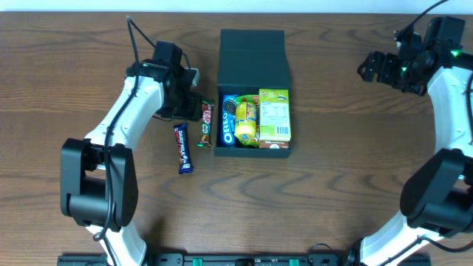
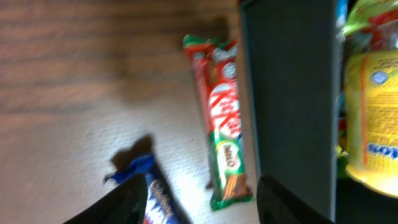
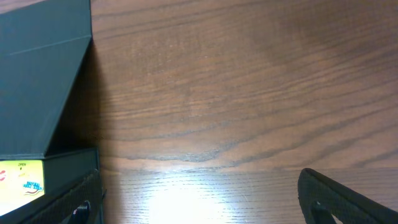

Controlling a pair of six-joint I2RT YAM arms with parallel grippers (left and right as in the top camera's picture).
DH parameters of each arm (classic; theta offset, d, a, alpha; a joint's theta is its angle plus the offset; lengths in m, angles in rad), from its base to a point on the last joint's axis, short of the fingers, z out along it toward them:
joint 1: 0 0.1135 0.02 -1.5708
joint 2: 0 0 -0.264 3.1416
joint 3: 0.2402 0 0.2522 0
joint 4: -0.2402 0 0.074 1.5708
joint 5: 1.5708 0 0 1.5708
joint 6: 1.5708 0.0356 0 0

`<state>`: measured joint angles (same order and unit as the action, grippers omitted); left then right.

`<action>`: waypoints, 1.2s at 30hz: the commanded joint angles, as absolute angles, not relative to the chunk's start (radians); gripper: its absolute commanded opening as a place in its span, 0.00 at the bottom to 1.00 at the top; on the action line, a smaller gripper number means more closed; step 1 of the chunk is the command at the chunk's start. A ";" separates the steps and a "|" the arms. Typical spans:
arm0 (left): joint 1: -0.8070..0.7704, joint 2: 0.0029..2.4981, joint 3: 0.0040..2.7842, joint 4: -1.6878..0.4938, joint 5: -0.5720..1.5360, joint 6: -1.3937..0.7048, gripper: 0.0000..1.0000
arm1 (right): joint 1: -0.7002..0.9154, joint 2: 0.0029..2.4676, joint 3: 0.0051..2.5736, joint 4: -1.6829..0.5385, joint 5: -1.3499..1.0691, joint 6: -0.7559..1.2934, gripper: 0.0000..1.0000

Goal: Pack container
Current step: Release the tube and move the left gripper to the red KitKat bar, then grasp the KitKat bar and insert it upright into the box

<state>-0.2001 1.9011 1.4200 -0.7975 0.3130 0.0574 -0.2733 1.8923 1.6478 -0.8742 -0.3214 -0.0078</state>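
The left arm [image 1: 122, 118] and the right arm [image 1: 452, 103] are each built of white, rounded link shells joined by bulky black joint housings [image 1: 92, 185]. A thin black cable [image 1: 135, 37] is run along the left arm's forward link, and a similar cable [image 1: 425, 12] is seen by the right wrist. Small green lights [image 1: 451, 52] are shown on the right wrist's black block. The left end effector [image 2: 199, 202] and the right end effector [image 3: 205, 202] are fitted with matte black, wedge-shaped fingers [image 3: 339, 196].

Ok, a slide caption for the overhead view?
Left gripper by the KitKat bar, beside the open, part-packed container; Dairy Milk bar alongside.
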 commanded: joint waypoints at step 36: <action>-0.360 2.005 1.309 -0.598 0.059 -0.030 0.52 | -0.280 1.900 1.647 -0.875 -0.322 0.007 0.99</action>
